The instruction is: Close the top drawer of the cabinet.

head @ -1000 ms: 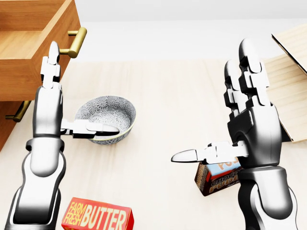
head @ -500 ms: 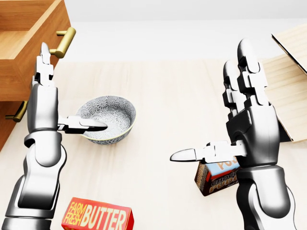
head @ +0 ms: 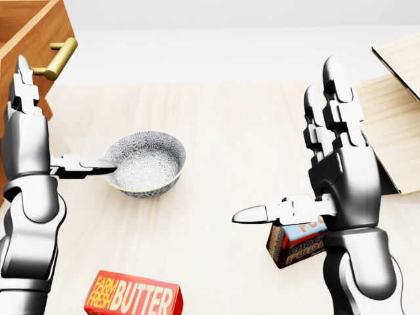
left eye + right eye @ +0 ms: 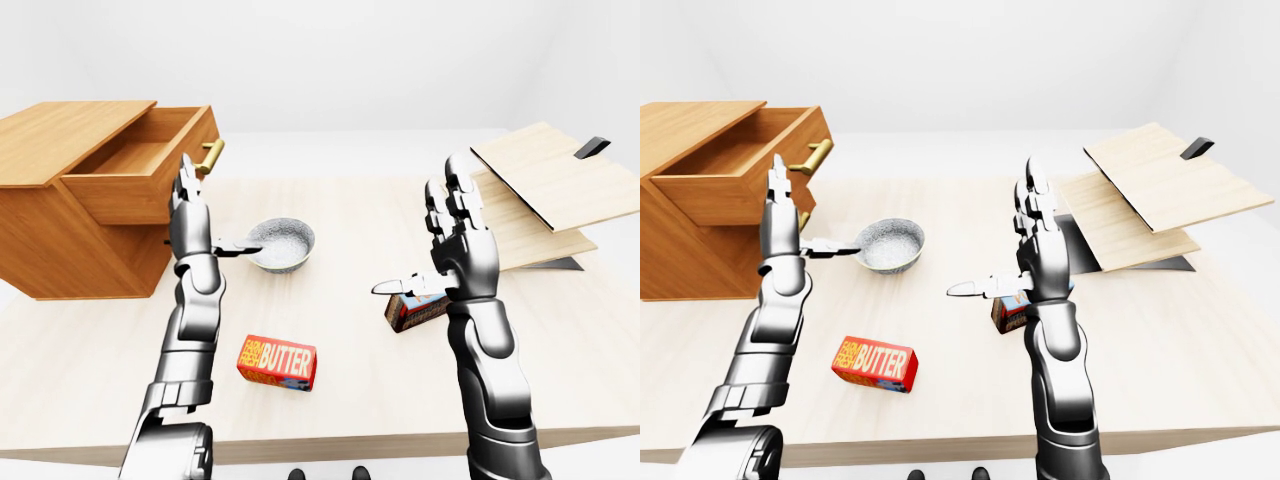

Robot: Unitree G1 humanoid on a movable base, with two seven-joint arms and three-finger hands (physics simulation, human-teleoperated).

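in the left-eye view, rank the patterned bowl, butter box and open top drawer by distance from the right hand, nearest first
1. Butter box, below and left of the right hand, near the table's bottom edge.
2. Patterned bowl, left of the hand, mid-table; only slightly farther than the butter box.
3. Open top drawer, far left, sticking out of the wooden cabinet.

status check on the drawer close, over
Left hand open, raised beside the top drawer. Right hand open, empty. Drawer pulled out, brass handle clear. Bowl nearby, not blocking.
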